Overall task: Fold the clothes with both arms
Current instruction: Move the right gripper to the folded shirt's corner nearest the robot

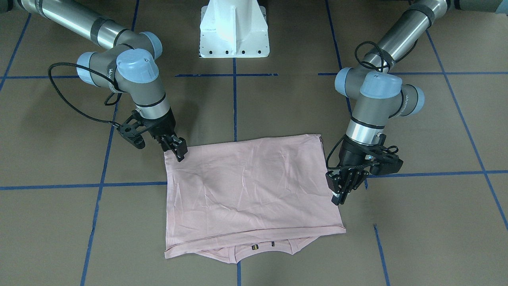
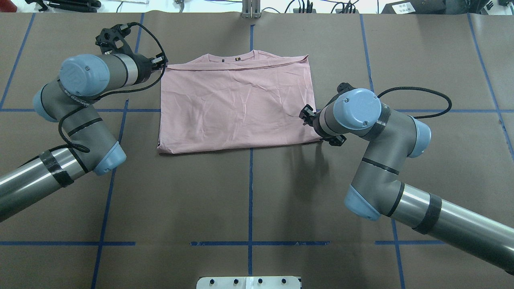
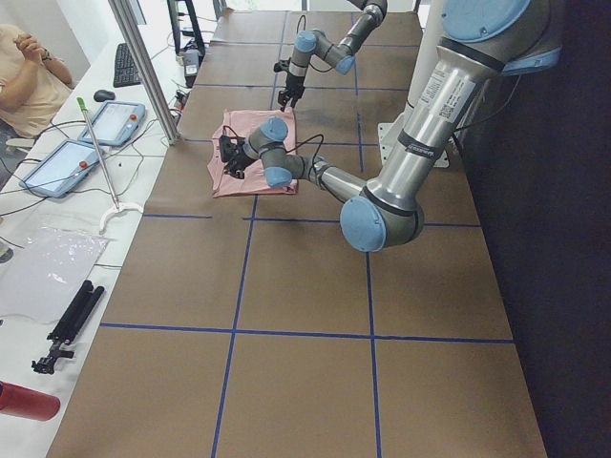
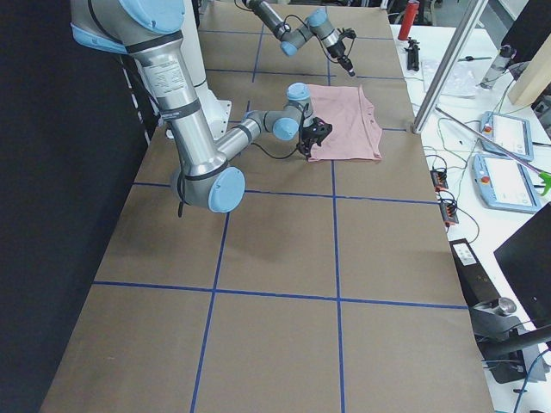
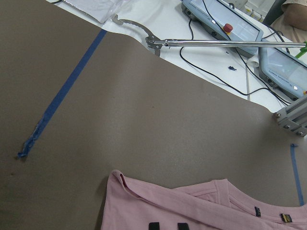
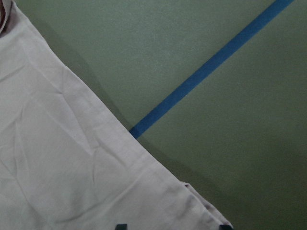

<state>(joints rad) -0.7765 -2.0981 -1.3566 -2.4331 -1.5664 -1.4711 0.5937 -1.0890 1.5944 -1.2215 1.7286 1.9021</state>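
Note:
The pale pink T-shirt lies flat on the brown table, folded in half, with its collar and small tags at the far edge. My left gripper hovers low at the shirt's far left corner. In the left wrist view its fingertips stand a little apart over the cloth, so it is open. My right gripper sits at the shirt's near right edge. It is open, with its fingertips wide apart above the fabric. Neither holds the cloth.
Blue tape lines grid the table. The white pedestal base stands at the robot's side. Beyond the far edge lie teach pendants, a metal grabber stick and cables. A person sits by that edge.

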